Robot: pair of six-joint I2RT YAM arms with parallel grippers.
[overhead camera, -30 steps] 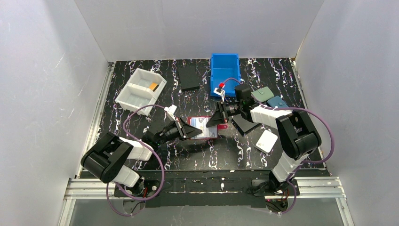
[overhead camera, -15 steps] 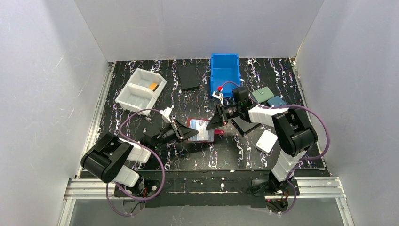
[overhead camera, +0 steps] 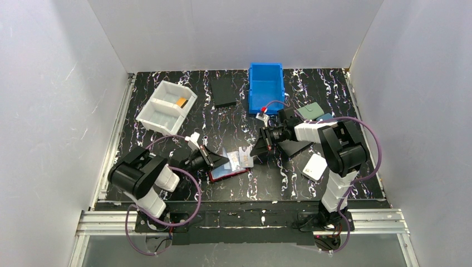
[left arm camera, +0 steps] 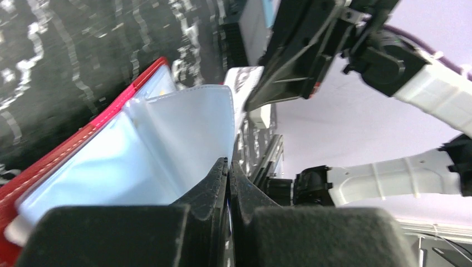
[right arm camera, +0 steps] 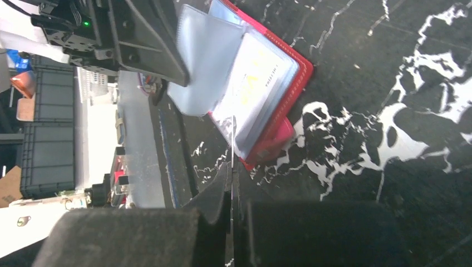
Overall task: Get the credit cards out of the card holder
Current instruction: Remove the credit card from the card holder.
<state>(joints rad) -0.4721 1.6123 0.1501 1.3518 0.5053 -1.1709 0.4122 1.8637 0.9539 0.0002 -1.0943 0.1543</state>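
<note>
Extraction step: my left gripper (left arm camera: 228, 165) clamps a pale blue-grey pocket leaf (left arm camera: 183, 128) of the small red bifold card holder (overhead camera: 224, 175) lying open between both grippers, right gripper (right arm camera: 231, 169) pinched on a thin edge, card or sleeve unclear; next, release the leaf with my left gripper.

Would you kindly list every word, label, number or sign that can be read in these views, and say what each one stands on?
No text can be read in any view.
credit card in a clear pocket of the red card holder: a yellow mark and a short line of dark print, too blurred to read.
In the top view, the open card holder is too small to show any print.
</note>
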